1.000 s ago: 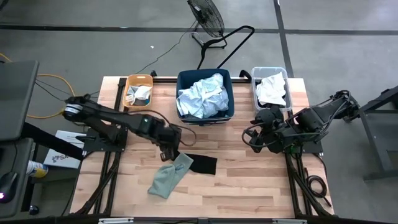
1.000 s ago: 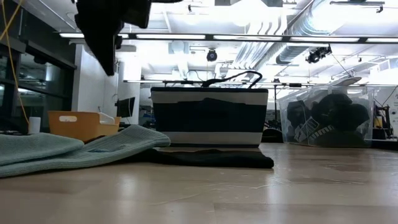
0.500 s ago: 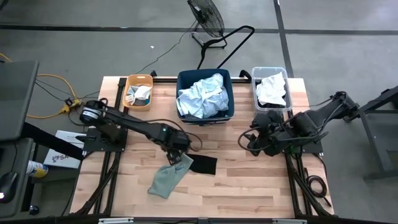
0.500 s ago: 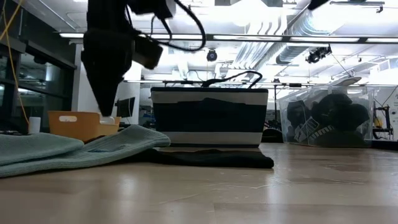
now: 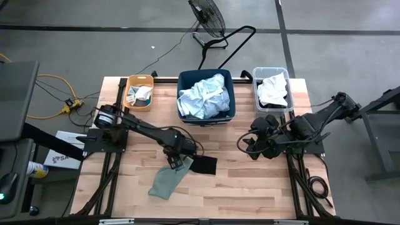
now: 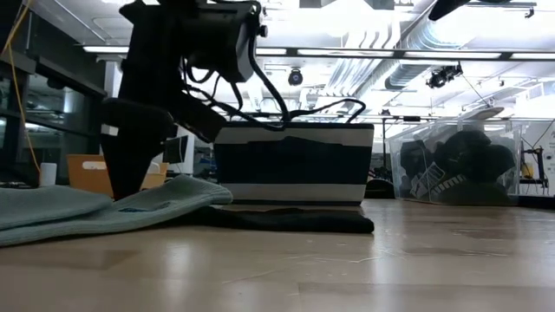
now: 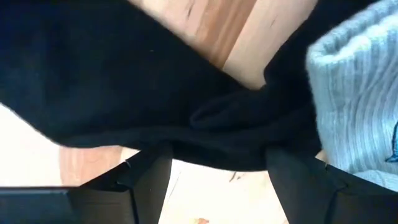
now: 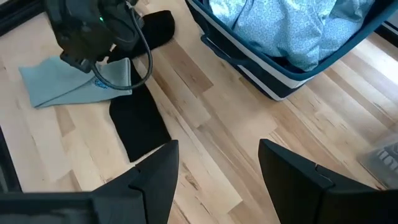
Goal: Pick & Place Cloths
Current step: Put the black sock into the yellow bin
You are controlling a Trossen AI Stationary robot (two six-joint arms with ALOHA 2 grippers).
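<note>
The left gripper [image 5: 174, 160] is lowered at frame centre, jaws spread over a flat black fabric sock [image 5: 201, 165] beside a grey-green ribbed sock [image 5: 167, 179]; the right gripper [image 5: 250, 142], centre-right, is held open and empty.

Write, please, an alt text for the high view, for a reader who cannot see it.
Seen from above, the left gripper is low over a black cloth and a grey-green cloth on the wooden table, fingers open. The right gripper waits right of centre. At the far edge stand an orange bin, a navy bin and a clear bin, each holding cloths.
</note>
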